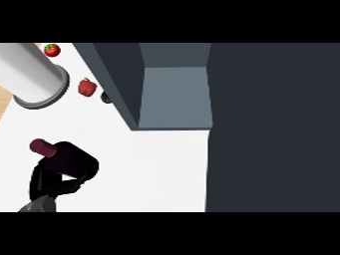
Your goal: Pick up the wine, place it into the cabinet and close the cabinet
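Observation:
The wine bottle (64, 157) is dark with a maroon cap and leans over the white counter (154, 172) at the lower left. My left hand (52, 183) is curled round its lower part, with the forearm rising from the bottom edge. The bottle's base is clear of the hand. The dark cabinet (174, 94) stands open at the upper middle, showing a grey-blue inside. Its wide dark door (283, 129) fills the right side. The bottle is well left of and below the opening. My right hand is out of sight.
A large pale grey cylinder (27, 74) with a darker rim lies at the top left. A red pepper (87, 87) and a small red fruit (52, 50) sit near it. A small dark object (105, 97) peeks from behind the cabinet's left wall.

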